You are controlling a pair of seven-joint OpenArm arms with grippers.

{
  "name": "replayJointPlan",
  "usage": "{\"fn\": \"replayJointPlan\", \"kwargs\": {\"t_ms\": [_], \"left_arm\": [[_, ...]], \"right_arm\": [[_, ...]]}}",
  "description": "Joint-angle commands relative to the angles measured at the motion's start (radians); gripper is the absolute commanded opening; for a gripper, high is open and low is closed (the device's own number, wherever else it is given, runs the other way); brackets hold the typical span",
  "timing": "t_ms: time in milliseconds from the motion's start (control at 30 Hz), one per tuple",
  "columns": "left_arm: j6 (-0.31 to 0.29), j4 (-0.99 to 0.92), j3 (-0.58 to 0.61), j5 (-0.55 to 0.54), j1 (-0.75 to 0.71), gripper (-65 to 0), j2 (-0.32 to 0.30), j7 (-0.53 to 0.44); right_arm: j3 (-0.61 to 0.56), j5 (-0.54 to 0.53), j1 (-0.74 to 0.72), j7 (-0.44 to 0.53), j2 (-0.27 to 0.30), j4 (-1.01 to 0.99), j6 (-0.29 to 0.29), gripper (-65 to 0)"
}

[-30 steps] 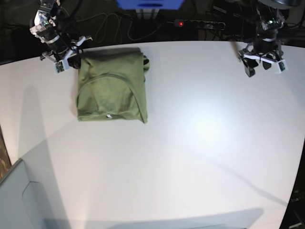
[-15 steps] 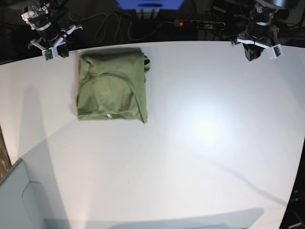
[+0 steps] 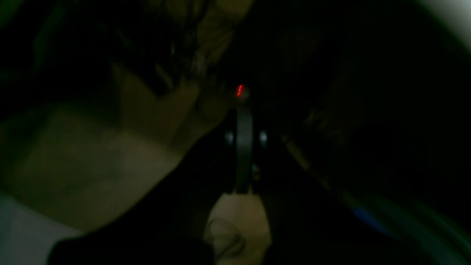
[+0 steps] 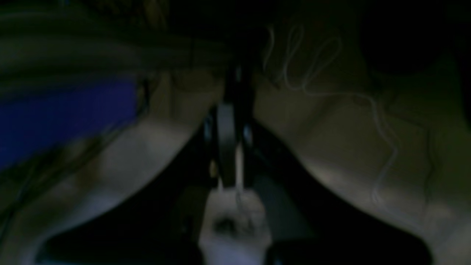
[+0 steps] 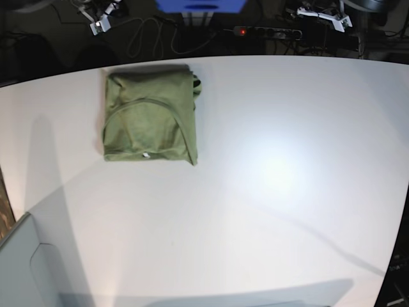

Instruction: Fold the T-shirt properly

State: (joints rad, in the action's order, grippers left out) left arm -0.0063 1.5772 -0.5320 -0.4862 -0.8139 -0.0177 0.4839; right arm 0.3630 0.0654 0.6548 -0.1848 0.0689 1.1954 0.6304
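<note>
The T-shirt (image 5: 151, 118) lies folded at the worktop's (image 5: 268, 192) upper left. Both tools, left tool (image 5: 324, 15) and right tool (image 5: 101, 19), have withdrawn beyond the top edge, closed narrow and empty; folding looks finished.

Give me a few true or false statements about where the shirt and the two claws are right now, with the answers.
1. The T-shirt lies folded on the white table. True.
2. The left claw grips the shirt. False: it is shut beyond the table's far edge, holding nothing.
3. The right claw hangs over the table's middle. False: it is past the far edge.
4. The shirt sits toward the table's far side, nearer the right claw. True.
5. The shirt is spread flat with sleeves out. False: it is a compact rectangle.
</note>
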Motion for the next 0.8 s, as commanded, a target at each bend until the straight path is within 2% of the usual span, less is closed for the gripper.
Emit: {"fn": "replayJointPlan", "kwargs": {"t_ms": [0, 133, 200, 267, 400, 500, 633, 767], "left_arm": [[0.006, -0.037, 0.002, 0.017, 0.014, -65.0, -0.017, -0.023], [0.006, -0.3, 0.045, 0.143, 0.146, -65.0, -0.055, -0.026], [0.006, -0.41, 0.075, 0.205, 0.212, -65.0, -0.064, -0.027], [0.006, -0.498, 0.092, 0.252, 0.259, -65.0, -0.069, -0.05], [0.006, -0.68, 0.188, 0.321, 0.333, -65.0, -0.066, -0.208], [0.006, -0.897, 0.312, 0.363, 0.416, -65.0, -0.086, -0.311], [0.006, -1.196, 0.464, 0.366, 0.545, -65.0, -0.098, -0.426], [0.007, -1.262, 0.613, 0.366, 0.586, -65.0, -0.095, -0.472]], "right_arm": [[-0.02, -0.008, -0.014, 0.044, 0.004, -0.067, 0.015, -65.0], [-0.17, -0.005, -0.12, 0.264, 0.045, -0.378, 0.013, -65.0], [-0.262, -0.005, -0.165, 0.368, 0.062, -0.51, -0.013, -65.0], [-0.338, -0.005, -0.208, 0.457, 0.065, -0.631, -0.116, -65.0], [-0.462, -0.005, -0.287, 0.58, 0.059, -0.822, -0.393, -65.0], [-0.526, -0.006, -0.327, 0.586, 0.029, -0.891, -0.562, -65.0], [-0.528, -0.006, -0.343, 0.586, 0.006, -0.928, -0.765, -65.0], [-0.528, -0.006, -0.343, 0.586, -0.021, -0.932, -0.913, -65.0]]}}
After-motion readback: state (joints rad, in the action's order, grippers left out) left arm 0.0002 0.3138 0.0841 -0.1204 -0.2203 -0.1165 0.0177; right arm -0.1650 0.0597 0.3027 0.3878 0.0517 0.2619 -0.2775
